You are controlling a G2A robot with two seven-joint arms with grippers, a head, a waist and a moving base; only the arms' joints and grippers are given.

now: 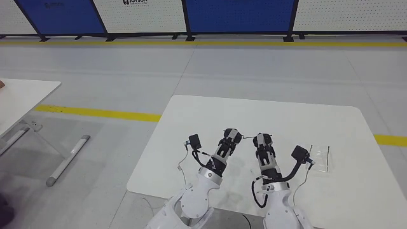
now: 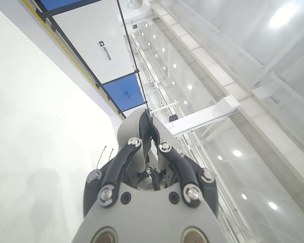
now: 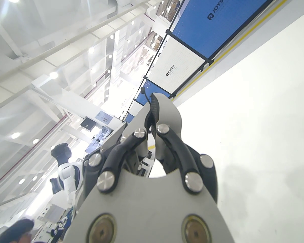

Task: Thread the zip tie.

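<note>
Big white table (image 1: 273, 111) fills the lower middle of the top view, with rounded corners and loads of bare surface between the arms and its far edge. Left gripper (image 1: 230, 136) and right gripper (image 1: 261, 142) sit side by side near the bottom, not touching. The left one's fingers are pressed together. A clear stand (image 1: 320, 158) sits lower right, close to the table's right edge. The right gripper is clamped on the zip tie (image 3: 145, 94), which is thin and black, its small square head poking past the fingertips.
</note>
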